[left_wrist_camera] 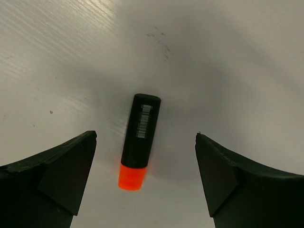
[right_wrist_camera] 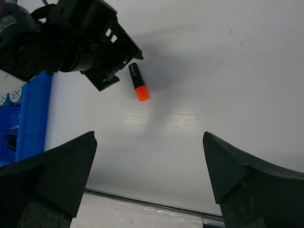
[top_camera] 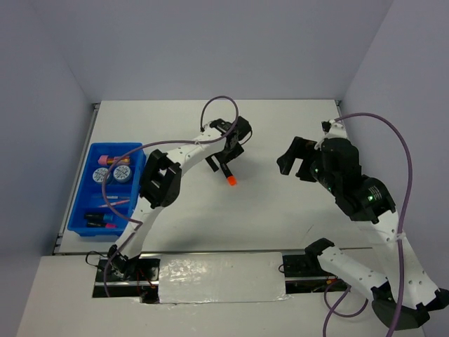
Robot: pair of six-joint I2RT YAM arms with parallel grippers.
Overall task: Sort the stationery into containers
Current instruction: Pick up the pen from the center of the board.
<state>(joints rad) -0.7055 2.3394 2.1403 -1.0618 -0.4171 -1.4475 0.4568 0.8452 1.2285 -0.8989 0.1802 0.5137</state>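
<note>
The last loose piece of stationery, an orange highlighter [left_wrist_camera: 140, 140], lies flat on the white table [top_camera: 280, 210] near the middle of the overhead view, well apart from the blue tray [top_camera: 77, 200] at the left edge. The tray already holds a pink cylinder [top_camera: 106, 159], two patterned rolls [top_camera: 112, 174], two thin pens [top_camera: 116, 203] and two other highlighters [top_camera: 98, 221]. The left gripper [top_camera: 220, 166] hangs directly over the marker with its fingers spread wide, one on each side of the black barrel and touching neither it nor the table. Its arm reaches out from the lower left in a long arc, the wrist tipped downward. The marker looks light, rigid and smooth-sided, unlikely to deform or break. Its round plastic barrel could roll or slip if pinched off-centre, so the sensible hold is across the middle of the barrel, above the orange cap, where the fingers already line up. The right gripper [right_wrist_camera: 148, 140] is also wide open and holds nothing. It is raised over bare table at centre right and angled toward the marker from a distance, its arm folded back toward the lower right corner.
</note>
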